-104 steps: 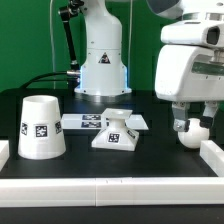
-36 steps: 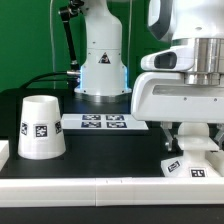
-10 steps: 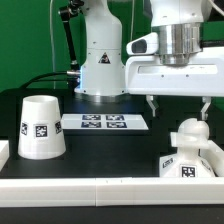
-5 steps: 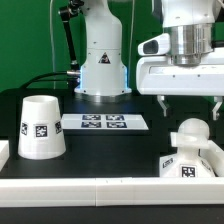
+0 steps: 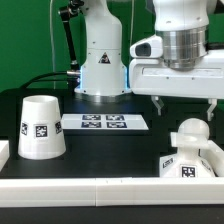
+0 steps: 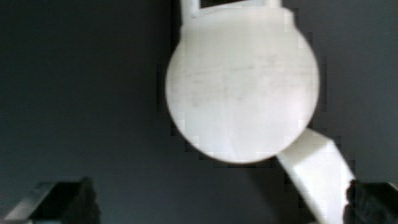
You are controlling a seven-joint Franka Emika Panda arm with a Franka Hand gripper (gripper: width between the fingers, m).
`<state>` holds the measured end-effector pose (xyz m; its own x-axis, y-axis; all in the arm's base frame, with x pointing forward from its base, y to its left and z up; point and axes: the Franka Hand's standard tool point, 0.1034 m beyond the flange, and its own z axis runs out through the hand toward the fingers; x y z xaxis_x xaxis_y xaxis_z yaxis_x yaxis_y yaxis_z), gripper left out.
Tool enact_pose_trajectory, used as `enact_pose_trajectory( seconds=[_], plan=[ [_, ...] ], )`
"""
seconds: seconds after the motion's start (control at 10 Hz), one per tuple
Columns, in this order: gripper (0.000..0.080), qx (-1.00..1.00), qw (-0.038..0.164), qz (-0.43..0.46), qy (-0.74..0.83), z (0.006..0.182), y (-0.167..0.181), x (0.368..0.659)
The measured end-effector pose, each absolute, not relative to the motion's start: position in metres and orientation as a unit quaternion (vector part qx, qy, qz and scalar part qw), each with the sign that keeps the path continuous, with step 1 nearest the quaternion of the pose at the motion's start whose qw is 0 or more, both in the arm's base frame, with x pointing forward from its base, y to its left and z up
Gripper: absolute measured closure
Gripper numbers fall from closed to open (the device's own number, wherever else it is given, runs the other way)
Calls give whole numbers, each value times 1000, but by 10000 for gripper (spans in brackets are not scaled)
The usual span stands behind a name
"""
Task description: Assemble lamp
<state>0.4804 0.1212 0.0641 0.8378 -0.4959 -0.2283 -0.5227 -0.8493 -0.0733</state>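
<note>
Black table [image 5: 100, 152], bulb post [image 5: 190, 133] below tool [image 5: 187, 109]

Three lamp parts — one shade [image 5: 40, 127], one bulb post [image 5: 190, 131], one base [image 5: 185, 166] — and one marker board [image 5: 105, 122]

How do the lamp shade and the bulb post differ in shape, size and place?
The shade is a broad truncated cone; the bulb post is round-topped and smaller. The shade stands alone on the table at the exterior view's left; the bulb post lies behind the base at its right. Both are white; only the shade is upright.
</note>
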Motion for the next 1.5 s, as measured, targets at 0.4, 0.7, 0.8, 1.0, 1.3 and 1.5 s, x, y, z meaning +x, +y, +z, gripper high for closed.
enact_pose_trajectory(
  seconds=[0.4,0.7,0.8,1.0,1.3,1.5],
  plan=[
    [101,-931,70,213,288,66,121,484],
    [101,-911,74,292,282,62,107,480],
    [101,-907,74,306,279,58,109,482],
    [101,-909,100,326,241,60,119,487],
    [101,-898,108,356,236,55,110,488],
    [101,-901,109,348,234,55,111,491]
  ],
)
